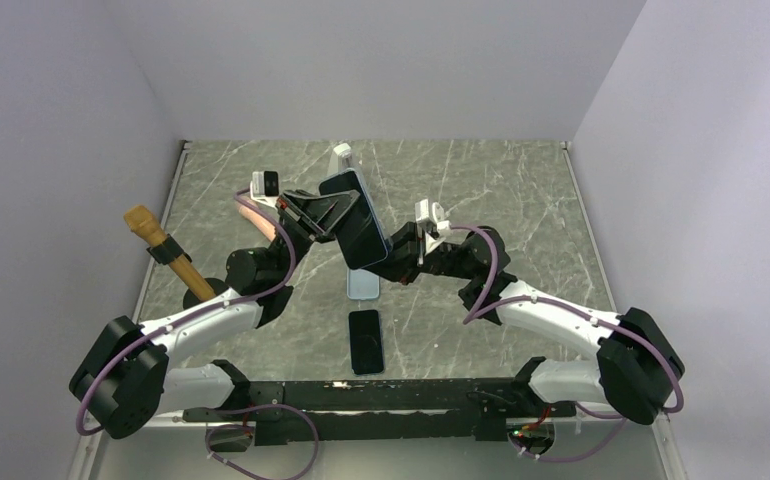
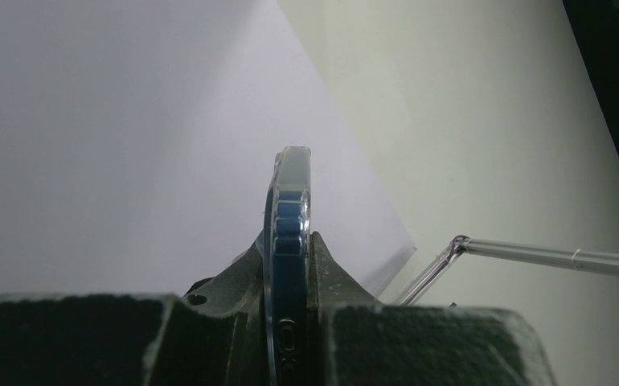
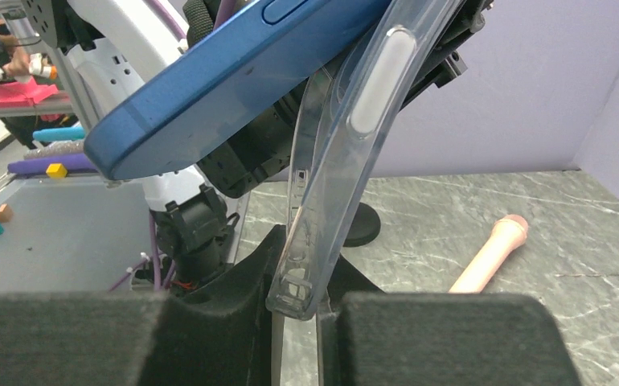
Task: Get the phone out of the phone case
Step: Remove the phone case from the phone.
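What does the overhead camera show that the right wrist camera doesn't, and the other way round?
Only the top view: a black phone lying flat on the table, near the arms' bases. Only the right wrist view: the clear case bent away from the blue phone, its end pinched in the right end effector. Both: the blue phone held up off the table, and the peach-coloured stick lying on it.

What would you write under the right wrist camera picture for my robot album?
The right hand pinches a corner of the clear case, bent away from the blue phone.
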`<state>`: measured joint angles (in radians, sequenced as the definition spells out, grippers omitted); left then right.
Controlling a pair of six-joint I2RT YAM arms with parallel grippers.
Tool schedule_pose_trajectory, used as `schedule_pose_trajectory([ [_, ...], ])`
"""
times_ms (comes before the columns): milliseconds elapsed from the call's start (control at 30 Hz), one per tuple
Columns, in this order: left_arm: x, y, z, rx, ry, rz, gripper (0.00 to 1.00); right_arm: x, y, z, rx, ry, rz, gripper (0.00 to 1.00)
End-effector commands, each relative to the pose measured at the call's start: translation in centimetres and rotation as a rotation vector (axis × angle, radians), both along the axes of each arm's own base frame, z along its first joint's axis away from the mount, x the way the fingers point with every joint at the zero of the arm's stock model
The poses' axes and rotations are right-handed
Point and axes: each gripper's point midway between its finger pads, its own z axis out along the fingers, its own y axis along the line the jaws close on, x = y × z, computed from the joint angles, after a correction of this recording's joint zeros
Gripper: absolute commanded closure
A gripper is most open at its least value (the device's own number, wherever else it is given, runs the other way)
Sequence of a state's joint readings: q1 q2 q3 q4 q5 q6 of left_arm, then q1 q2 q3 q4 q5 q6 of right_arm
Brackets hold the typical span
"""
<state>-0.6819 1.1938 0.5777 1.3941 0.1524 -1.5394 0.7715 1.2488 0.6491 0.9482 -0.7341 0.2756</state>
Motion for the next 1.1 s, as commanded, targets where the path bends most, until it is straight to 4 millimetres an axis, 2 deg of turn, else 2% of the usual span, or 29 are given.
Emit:
schedule_pose_trajectory([
  [0, -9.3, 3.3, 6.8, -0.218, -0.243, -0.260, 1.00, 6.2, -0.9, -4.8, -0.124, 0.124, -0.240, 1.00],
  [67, -9.2, 2.9, 6.4, -0.196, -0.249, -0.253, 1.00, 5.8, -1.4, -4.8, -0.117, 0.186, -0.251, 0.97],
  [133, -8.9, 2.3, 6.0, -0.156, -0.259, -0.238, 1.00, 5.0, -2.1, -5.1, -0.114, 0.259, -0.253, 0.63],
  [167, -8.7, 2.0, 5.7, -0.126, -0.269, -0.224, 1.00, 4.7, -2.6, -5.3, -0.112, 0.313, -0.269, 0.51],
  [233, -7.9, 1.5, 4.9, -0.056, -0.281, -0.182, 1.00, 3.7, -3.4, -6.1, -0.133, 0.403, -0.270, 0.39],
  [300, -6.9, 1.0, 4.0, 0.019, -0.294, -0.133, 1.00, 2.5, -4.1, -7.0, -0.175, 0.501, -0.266, 0.36],
  [367, -5.8, 0.5, 3.0, 0.094, -0.289, -0.093, 1.00, 1.2, -5.0, -7.9, -0.217, 0.619, -0.271, 0.34],
  [433, -5.0, 0.5, 2.3, 0.138, -0.296, -0.053, 1.00, 0.0, -5.6, -7.6, -0.232, 0.724, -0.261, 0.37],
  [567, -3.7, 0.5, 1.4, 0.188, -0.288, -0.019, 1.00, -4.2, -5.7, -4.0, -0.174, 0.788, -0.049, 0.53],
  [733, -3.2, 0.3, 0.7, 0.214, -0.287, -0.012, 1.00, -6.6, -6.5, 0.7, -0.055, 0.768, 0.075, 0.56],
  [833, -3.2, 0.3, 0.4, 0.230, -0.286, -0.002, 1.00, -7.2, -6.6, 2.7, -0.010, 0.747, 0.123, 0.56],
  [1067, -3.4, 0.3, -0.1, 0.254, -0.288, 0.003, 1.00, -6.8, -5.8, 4.9, 0.049, 0.725, 0.188, 0.57],
])
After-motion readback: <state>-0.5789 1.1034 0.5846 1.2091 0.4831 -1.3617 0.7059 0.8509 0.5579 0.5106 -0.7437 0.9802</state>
